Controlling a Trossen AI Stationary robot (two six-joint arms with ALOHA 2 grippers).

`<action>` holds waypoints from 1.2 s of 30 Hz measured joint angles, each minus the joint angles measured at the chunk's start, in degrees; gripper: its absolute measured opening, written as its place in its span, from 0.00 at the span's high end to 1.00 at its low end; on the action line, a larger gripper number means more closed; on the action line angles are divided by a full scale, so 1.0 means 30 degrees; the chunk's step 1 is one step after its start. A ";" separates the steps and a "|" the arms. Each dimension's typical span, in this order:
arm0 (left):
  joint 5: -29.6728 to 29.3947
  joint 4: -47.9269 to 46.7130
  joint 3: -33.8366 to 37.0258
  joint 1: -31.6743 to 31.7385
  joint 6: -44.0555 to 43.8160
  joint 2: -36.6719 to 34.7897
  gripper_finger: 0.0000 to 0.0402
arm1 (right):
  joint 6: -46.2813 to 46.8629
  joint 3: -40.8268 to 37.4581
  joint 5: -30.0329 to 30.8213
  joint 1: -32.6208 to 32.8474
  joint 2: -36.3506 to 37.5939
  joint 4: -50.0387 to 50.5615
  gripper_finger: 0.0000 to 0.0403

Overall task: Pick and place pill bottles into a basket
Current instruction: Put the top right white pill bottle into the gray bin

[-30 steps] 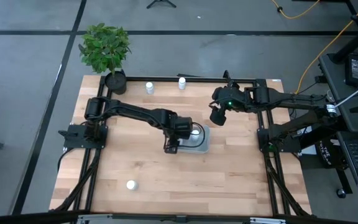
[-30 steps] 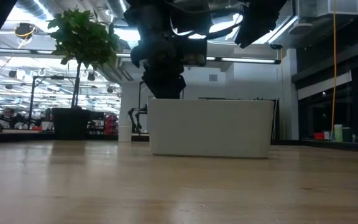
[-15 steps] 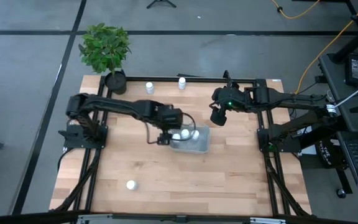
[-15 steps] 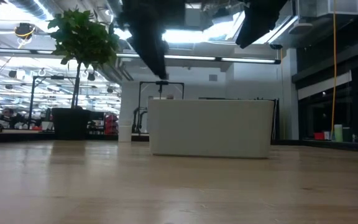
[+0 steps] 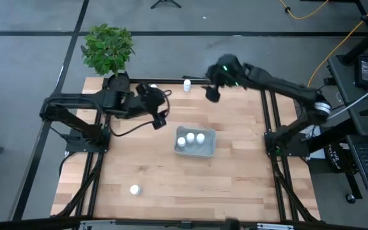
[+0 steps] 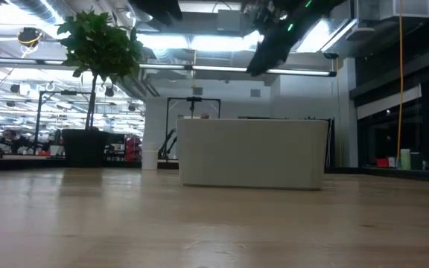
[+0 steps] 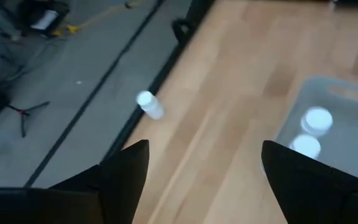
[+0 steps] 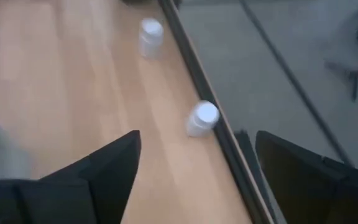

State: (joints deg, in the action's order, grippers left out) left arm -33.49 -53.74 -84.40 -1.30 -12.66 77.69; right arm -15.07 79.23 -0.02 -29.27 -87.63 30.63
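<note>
The pale basket (image 5: 207, 148) stands mid-table with three white pill bottles (image 5: 190, 138) upright in it. Two more bottles stand at the table's far edge, and another (image 5: 134, 190) at the near left. My left gripper (image 5: 159, 119) hovers open, left of and beyond the basket. In its wrist view (image 7: 204, 180) the basket (image 7: 347, 99) and a far-edge bottle (image 7: 149, 104) show ahead. My right gripper (image 5: 211, 93) hangs open just right of the far-edge bottles. Its wrist view (image 8: 197, 180) shows two bottles (image 8: 202, 118) (image 8: 151, 34) along that edge.
A potted green plant (image 5: 109, 51) stands at the far left corner, close to my left arm. Black frame rails (image 5: 265, 108) run along the table's sides. The low view shows the basket wall (image 6: 252, 152) and the plant (image 6: 95, 52).
My left gripper has let a pill bottle go into the basket, where three now stand. It has risen and drawn back toward the table's far left. My right gripper has swung toward the table's left along the far edge, nearing the bottles there.
</note>
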 joint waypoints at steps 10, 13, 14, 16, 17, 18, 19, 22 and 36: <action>-0.1132 -0.0015 0.0000 -0.0540 -0.0453 -0.0318 0.24 | -0.2664 1.0798 -0.1529 -0.2423 -0.9806 0.5576 0.13; -0.1640 -0.0022 0.0000 -0.0533 -0.0601 -0.0315 0.25 | -0.2649 1.4001 -0.1821 -0.2502 -1.2078 0.6751 0.13; -0.1897 -0.0019 0.0000 -0.0533 -0.0596 -0.0314 0.25 | -0.2597 1.4991 -0.1832 -0.2510 -1.2771 0.7290 0.13; -0.2018 -0.0028 0.0000 -0.0533 -0.0592 -0.0313 0.25 | -0.2442 1.6672 -0.1840 -0.2507 -1.4020 0.8199 0.13; -0.2018 -0.0022 0.0000 -0.0531 -0.0591 -0.0314 0.25 | -0.2298 1.7349 -0.1883 -0.2493 -1.4615 0.8635 0.13; -0.2026 -0.0029 0.0000 -0.0511 -0.0585 -0.0313 0.25 | -0.2080 1.7814 -0.1897 -0.2493 -1.5102 0.8961 0.13; -0.2012 -0.0028 0.0000 -0.0470 -0.0585 -0.0320 0.25 | -0.1885 1.8109 -0.1897 -0.2493 -1.5510 0.9168 0.13; -0.1997 -0.0083 0.0000 -0.0409 -0.0582 -0.0313 0.25 | -0.1068 1.8328 -0.1890 -0.2421 -1.6362 0.9301 0.13; -0.1626 -0.0240 0.0000 -0.0409 -0.0534 -0.0313 0.25 | -0.0576 1.8357 -0.1666 -0.2282 -1.7975 0.9896 0.13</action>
State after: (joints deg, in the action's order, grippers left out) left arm -38.37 -54.46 -84.40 -2.52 -14.26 76.75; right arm -16.80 134.30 -5.02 -36.12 -141.55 60.32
